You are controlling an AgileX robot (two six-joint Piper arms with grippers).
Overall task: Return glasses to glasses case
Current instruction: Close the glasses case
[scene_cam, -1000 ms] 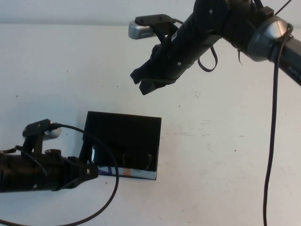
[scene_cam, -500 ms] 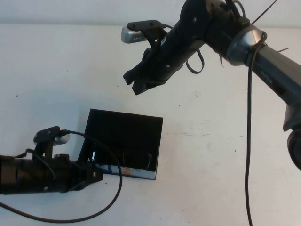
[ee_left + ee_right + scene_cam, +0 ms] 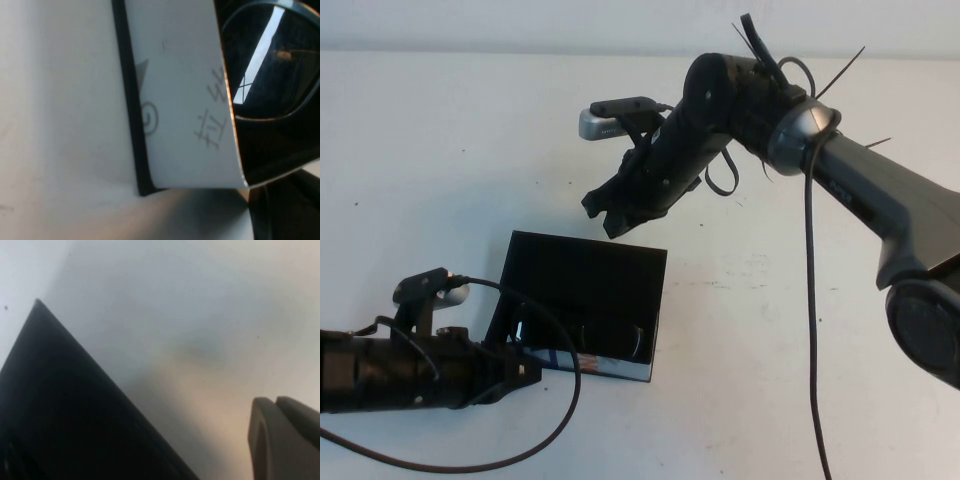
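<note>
The glasses case [image 3: 585, 275] lies open on the white table, its black flap lid laid back towards the far side. The dark-framed glasses [image 3: 582, 337] lie inside it behind the white patterned front wall [image 3: 600, 368]. My left gripper [image 3: 523, 373] is at the case's front left corner. Its wrist view shows the white front wall [image 3: 180, 100] and one lens [image 3: 272, 65] very close. My right gripper [image 3: 607, 212] is shut and empty, hovering just above the lid's far edge. Its wrist view shows the black lid [image 3: 65, 410] and the closed fingers [image 3: 285, 440].
The white table [image 3: 440, 150] stretches around the case, with a pale wall at its far edge. Black cables [image 3: 560, 420] loop from the left arm over the case's left side, and another cable [image 3: 812, 330] hangs from the right arm.
My right gripper has come down and slightly left, towards the far edge of the lid. My left arm shifted a little nearer the front edge, then held still. The case shifted slightly.
</note>
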